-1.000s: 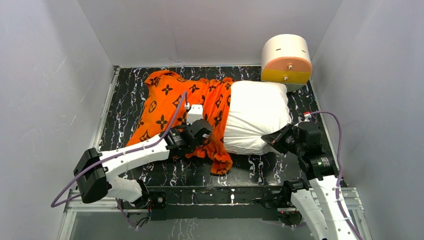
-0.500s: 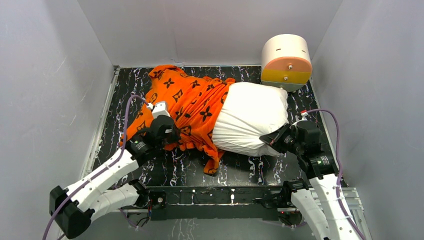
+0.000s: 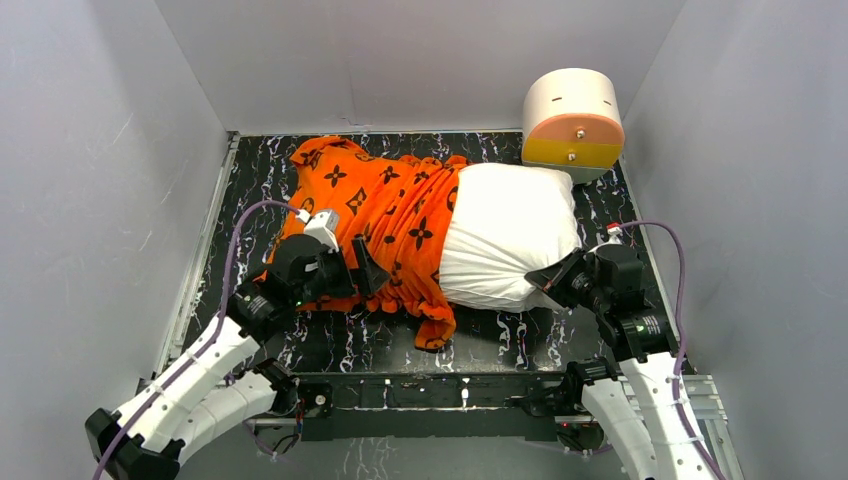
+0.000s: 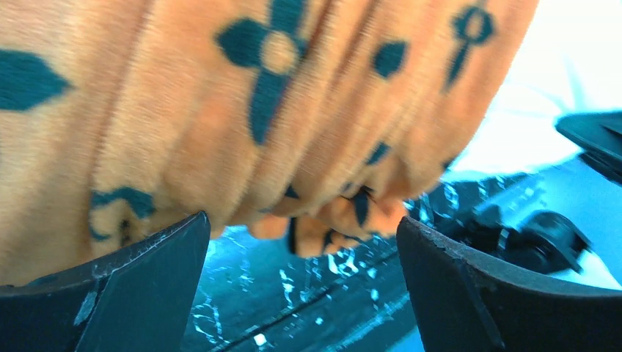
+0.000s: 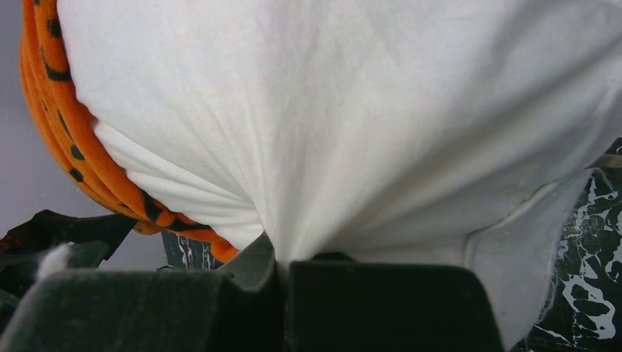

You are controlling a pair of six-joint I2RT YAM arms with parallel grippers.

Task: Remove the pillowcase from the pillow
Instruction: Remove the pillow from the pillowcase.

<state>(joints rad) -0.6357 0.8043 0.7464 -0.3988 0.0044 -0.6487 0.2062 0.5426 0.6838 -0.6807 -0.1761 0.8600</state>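
Two arms reach in from the near edge of the black marbled bench. The pillow lies across the middle of the bench, its long side running left to right. The orange pillowcase with dark flower prints covers only the left part of it, gathered there in thick folds. The right part of the pillow is bare white. A loose flap of the pillowcase trails onto the bench at the near side, below the line where orange meets white.

The left hand sits just beside the near edge of the pillowcase, released, its fingers spread wide. The left wrist view shows the left hand with nothing between its fingers. The folds of the pillowcase hang ahead of them, and a bright strip of pillow shows at the upper right.

The right hand is at the pillow's near right corner. In the right wrist view this hand is clenched on a pinch of white cloth, and creases in the pillow fan out from that spot. The rim of the pillowcase curves along the left side of that view, and a patch of bench shows at the lower right.

A round white box with a peach drawer front above a yellow one stands at the far right corner, just beside the pillow's far right end.
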